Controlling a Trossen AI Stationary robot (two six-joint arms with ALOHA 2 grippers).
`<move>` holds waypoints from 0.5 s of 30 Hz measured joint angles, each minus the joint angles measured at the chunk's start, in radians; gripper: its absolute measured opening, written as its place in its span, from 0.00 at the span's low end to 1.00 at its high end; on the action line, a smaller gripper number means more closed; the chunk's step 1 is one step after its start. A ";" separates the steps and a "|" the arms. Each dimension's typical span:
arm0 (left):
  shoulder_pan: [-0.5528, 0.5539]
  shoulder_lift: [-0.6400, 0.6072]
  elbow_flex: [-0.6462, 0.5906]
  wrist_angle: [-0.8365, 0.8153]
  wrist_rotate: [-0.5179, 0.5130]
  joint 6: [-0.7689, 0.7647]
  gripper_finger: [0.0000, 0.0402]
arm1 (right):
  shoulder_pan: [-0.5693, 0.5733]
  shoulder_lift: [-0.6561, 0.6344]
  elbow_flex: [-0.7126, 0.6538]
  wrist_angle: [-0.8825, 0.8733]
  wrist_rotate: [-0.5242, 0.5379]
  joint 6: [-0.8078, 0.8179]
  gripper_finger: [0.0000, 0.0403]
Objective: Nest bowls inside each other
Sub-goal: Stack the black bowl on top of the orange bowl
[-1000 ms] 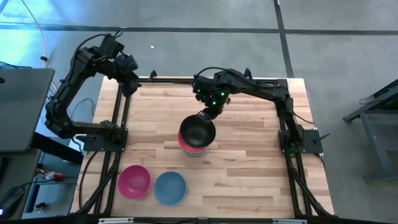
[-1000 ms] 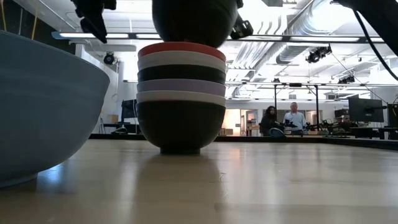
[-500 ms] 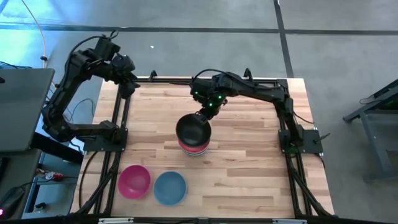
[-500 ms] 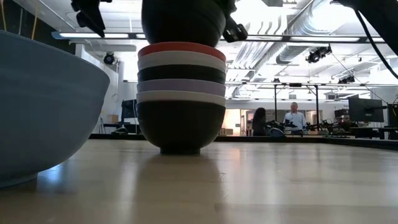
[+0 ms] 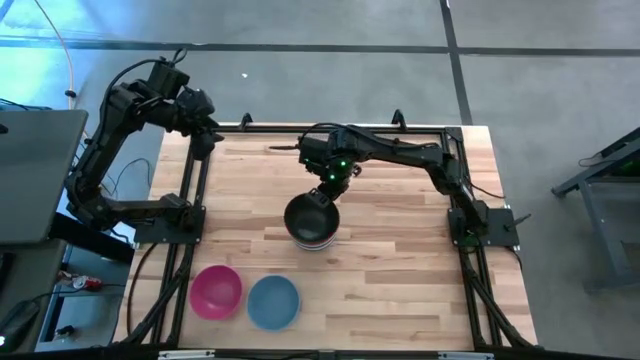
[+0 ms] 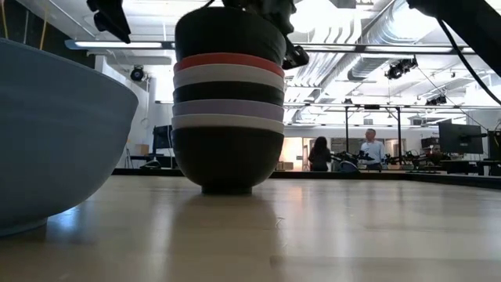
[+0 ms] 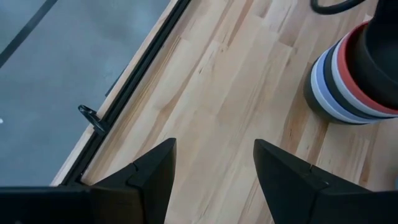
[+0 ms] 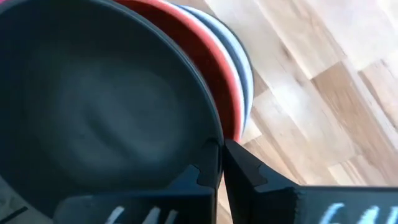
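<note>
A stack of several nested bowls (image 5: 312,236) (image 6: 227,117) stands at the middle of the table on its black bottom bowl, with white, lavender, black, white and red rims above. A black bowl (image 6: 227,33) (image 8: 93,106) sits in the top red bowl (image 8: 214,65). My right gripper (image 5: 326,189) (image 8: 222,163) is at that black bowl's far rim, shut on it. A magenta pink bowl (image 5: 216,290) and a light blue bowl (image 5: 273,302) rest on the table near its near edge. My left gripper (image 7: 211,168) hangs open above the table's far left corner. My right gripper pinches the top black bowl by its far rim (image 8: 214,144), one finger inside the bowl and one outside. The fingers come from above and the far side, slanting down. The bowl is upright and its bottom is down inside the red bowl of the stack.
The black frame rail (image 7: 134,87) runs along the table's left and far edges. Bare wood lies to the right of the stack (image 5: 400,250). The light blue bowl (image 6: 47,133) fills the low view's left side. People stand far off in the room behind (image 6: 368,149).
My right gripper has moved down and slightly toward the table's left, still shut on the black bowl. The bowl hung just above the red bowl a second ago and now sits down inside it.
</note>
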 joint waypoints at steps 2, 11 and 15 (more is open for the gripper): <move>0.000 -0.005 0.000 0.000 0.000 0.000 0.51 | -0.001 0.001 0.000 -0.014 0.021 -0.001 0.00; 0.000 -0.011 0.000 0.000 0.000 0.000 0.51 | -0.001 0.001 0.000 -0.035 0.072 0.007 0.00; 0.000 -0.013 0.000 -0.001 0.003 -0.007 0.51 | -0.001 0.001 0.000 -0.045 0.093 0.025 0.00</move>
